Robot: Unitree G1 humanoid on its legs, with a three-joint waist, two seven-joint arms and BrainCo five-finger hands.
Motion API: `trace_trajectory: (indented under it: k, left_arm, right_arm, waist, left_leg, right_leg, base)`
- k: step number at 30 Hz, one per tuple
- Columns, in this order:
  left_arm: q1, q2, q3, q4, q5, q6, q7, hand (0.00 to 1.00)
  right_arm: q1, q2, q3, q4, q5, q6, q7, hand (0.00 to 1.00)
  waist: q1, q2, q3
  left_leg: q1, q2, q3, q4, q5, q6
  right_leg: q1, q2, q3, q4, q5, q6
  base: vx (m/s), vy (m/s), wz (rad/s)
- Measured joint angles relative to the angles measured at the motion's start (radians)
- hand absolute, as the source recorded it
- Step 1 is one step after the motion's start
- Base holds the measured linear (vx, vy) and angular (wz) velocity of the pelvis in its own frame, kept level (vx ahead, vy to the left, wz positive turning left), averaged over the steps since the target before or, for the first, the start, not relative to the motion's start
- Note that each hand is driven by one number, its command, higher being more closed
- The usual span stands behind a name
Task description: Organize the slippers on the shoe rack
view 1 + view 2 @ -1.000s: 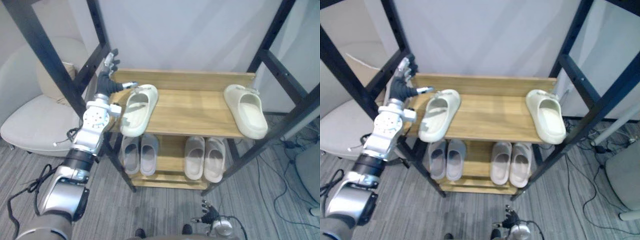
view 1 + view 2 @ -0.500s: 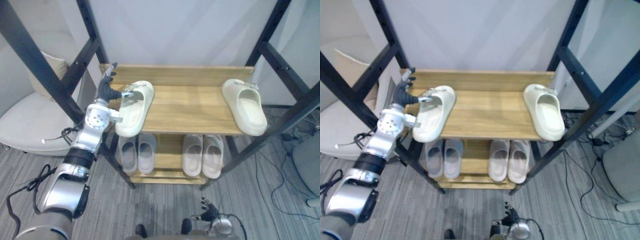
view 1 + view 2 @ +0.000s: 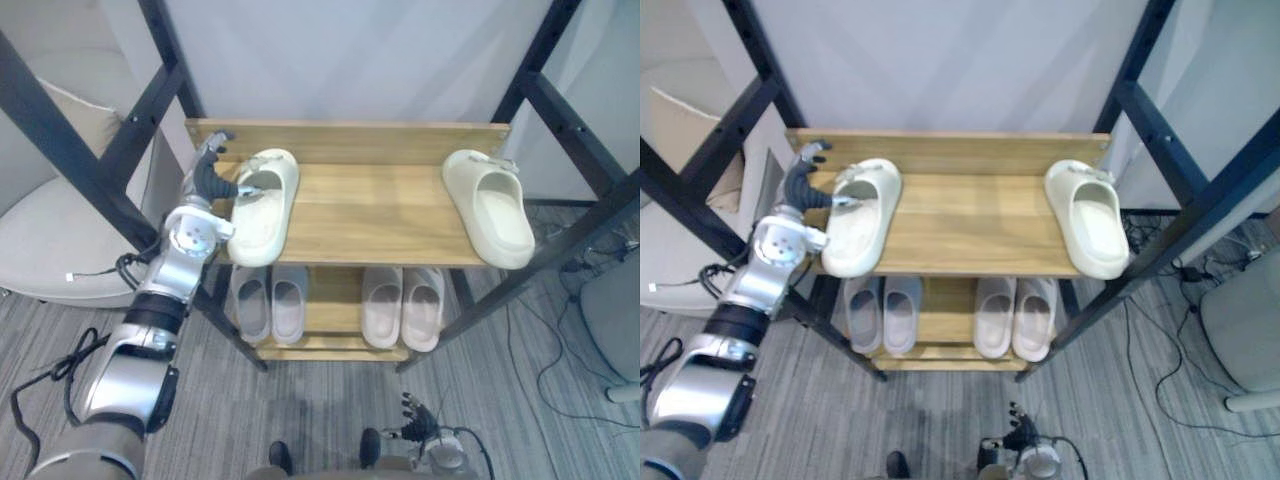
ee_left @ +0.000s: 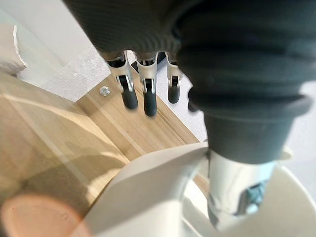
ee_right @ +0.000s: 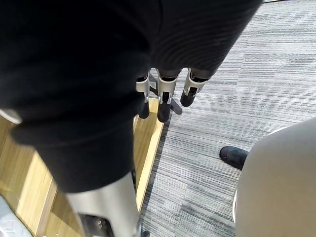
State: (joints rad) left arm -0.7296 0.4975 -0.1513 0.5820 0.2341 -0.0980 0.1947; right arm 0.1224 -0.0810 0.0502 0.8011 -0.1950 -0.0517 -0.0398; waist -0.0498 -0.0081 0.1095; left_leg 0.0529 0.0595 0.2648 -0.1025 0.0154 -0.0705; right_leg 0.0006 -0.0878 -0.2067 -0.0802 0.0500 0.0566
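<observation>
on the top shelf, a thumb in the left slipper

at the far left, beside the rack, sat a pale padded armchair point(image 3: 50, 240) with a rounded seat. next came the shoe rack point(image 3: 370, 205), made of smooth, light wooden boards with a visible grain, set in a black metal frame of square bars. the left hand point(image 3: 205, 178) was at the left end of the top shelf. its fingers point(image 4: 149, 96) were nearly straight, spread a little and lifted clear of the board, touching nothing. its thumb point(image 4: 237, 192) reached sideways into the opening of the left slipper point(image 3: 262, 195), behind the strap. that slipper was cream, thick-soled and matte, with a broad rounded strap. it lay slightly slanted near the shelf's left end. the right slipper point(image 3: 492, 210), of the same cream foam, lay well apart at the right end of the same shelf, with its near end at the front edge. on the lower shelf stood a grey pair point(image 3: 270, 300) on the left and a beige pair point(image 3: 403, 305) on the right, each pair side by side. low down over the grey ribbed carpet point(image 3: 320, 410), the right hand point(image 3: 420, 432) hung with its fingers point(image 5: 163, 106) relaxed, slightly apart and holding nothing.
</observation>
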Motion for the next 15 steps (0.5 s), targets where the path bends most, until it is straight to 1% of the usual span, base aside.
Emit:
trace_trajectory:
  k: [7,9,15]
  left_arm:
    - [-0.004,-0.001,0.0,0.0,-0.005,0.002,0.0,1.0]
    - [-0.004,-0.001,-0.001,0.0,-0.023,0.002,0.0,1.0]
    - [-0.004,-0.004,-0.032,-0.004,-0.042,0.002,-0.001,1.0]
  right_arm:
    - [0.0,0.001,-0.001,-0.001,0.001,0.0,0.0,0.0]
    - [0.0,0.002,-0.004,-0.001,0.001,0.0,0.0,0.0]
    - [0.001,0.003,-0.008,-0.001,0.002,0.0,0.001,0.0]
  waist:
    - [-0.002,0.0,0.0]
    - [-0.002,0.0,0.0]
    - [-0.004,0.001,0.001]
  left_leg:
    - [0.003,-0.001,0.005,0.0,0.0,0.0]
    - [0.004,-0.001,0.006,0.0,0.0,0.0]
    - [0.014,-0.001,0.013,0.0,0.0,0.0]
  right_leg:
    - [-0.002,-0.001,0.003,0.005,0.0,0.0]
    - [-0.001,-0.001,0.003,0.005,0.0,0.0]
    - [0.003,-0.003,0.007,0.007,0.001,0.0]
  base:
    - [-0.01,-0.002,-0.01]
    - [0.0,0.0,0.0]
    - [-0.01,-0.004,-0.03]
